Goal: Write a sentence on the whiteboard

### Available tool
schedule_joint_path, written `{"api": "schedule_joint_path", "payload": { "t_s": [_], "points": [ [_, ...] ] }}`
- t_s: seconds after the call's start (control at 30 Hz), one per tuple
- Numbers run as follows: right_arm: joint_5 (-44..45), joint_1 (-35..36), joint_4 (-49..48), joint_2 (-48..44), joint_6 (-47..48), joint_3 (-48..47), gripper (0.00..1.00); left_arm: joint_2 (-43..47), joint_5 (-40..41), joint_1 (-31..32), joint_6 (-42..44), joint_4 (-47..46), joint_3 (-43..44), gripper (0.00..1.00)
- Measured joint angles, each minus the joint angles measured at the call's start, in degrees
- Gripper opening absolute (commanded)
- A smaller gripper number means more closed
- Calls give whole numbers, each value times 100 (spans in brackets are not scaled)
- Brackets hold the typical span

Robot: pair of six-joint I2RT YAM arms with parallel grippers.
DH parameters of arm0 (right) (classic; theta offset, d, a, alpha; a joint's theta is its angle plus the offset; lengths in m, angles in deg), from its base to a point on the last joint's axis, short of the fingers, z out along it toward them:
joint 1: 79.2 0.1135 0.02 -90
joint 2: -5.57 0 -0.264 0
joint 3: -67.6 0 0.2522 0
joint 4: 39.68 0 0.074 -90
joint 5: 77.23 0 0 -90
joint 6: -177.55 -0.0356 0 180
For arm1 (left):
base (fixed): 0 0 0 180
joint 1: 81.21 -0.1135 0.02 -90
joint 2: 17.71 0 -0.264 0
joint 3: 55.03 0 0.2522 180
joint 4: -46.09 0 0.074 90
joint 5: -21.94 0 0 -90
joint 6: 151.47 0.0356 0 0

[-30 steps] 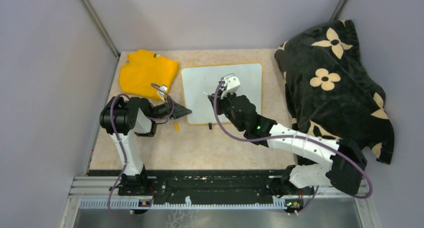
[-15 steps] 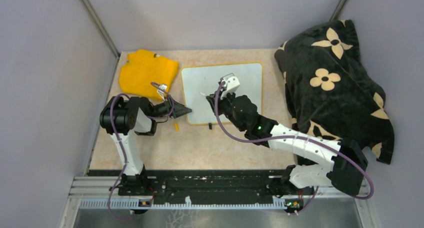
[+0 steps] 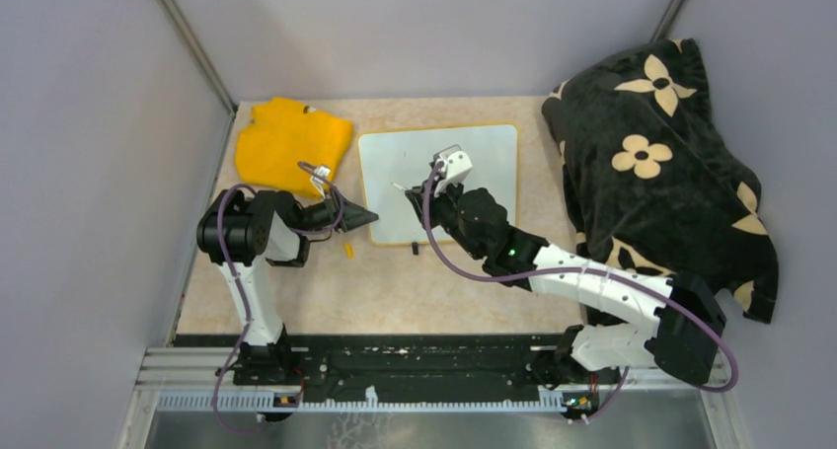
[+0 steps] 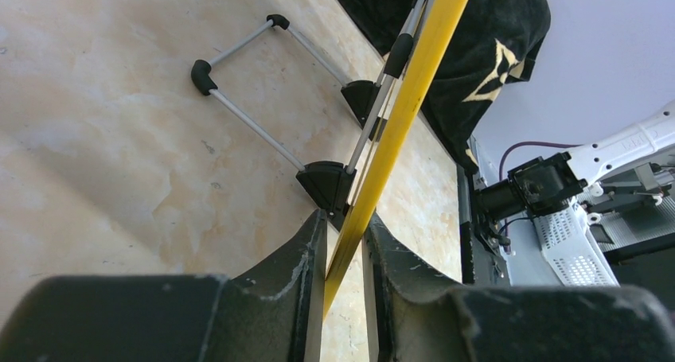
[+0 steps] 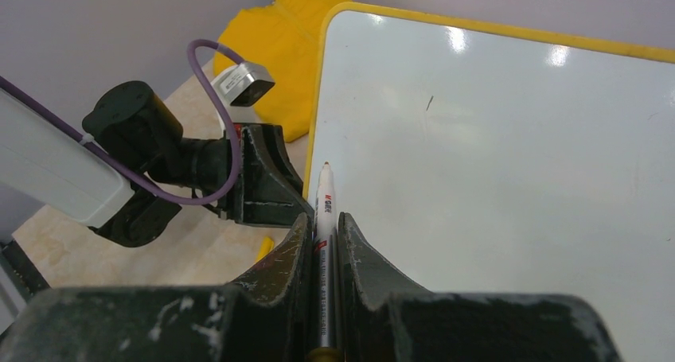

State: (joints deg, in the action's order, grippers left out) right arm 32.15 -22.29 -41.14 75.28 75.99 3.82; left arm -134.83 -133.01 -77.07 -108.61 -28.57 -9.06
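Two arms: bent low, both reaching to the whiteboard [image 3: 390, 168] at frame centre.
Left gripper [image 4: 344, 219]: clenched on its lower-left rim.
Right gripper [image 5: 325, 219]: grasping a marker [image 5: 325, 191], tip forward.

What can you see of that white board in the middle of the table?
The whiteboard is a flat white rectangle with rounded corners and a thin yellow rim. It is glossy, and blank but for one tiny dark mark. It lies on the beige table between a yellow cloth and a black flowered blanket. Thin wire legs with black tips show beneath it. The left gripper is closed on its left rim. The right gripper holds a marker over its left part; contact is unclear.
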Motion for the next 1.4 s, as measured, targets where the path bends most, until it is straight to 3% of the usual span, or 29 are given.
{"api": "schedule_joint_path", "payload": {
  "t_s": [0.5,1.4],
  "points": [
    [181,11,-236,199,2,-7,0,0,-17,0,39,-4,2,21],
    [831,35,-393,1572,105,-1137,0,0,-39,0,59,-17,2,13]
  ]
}}
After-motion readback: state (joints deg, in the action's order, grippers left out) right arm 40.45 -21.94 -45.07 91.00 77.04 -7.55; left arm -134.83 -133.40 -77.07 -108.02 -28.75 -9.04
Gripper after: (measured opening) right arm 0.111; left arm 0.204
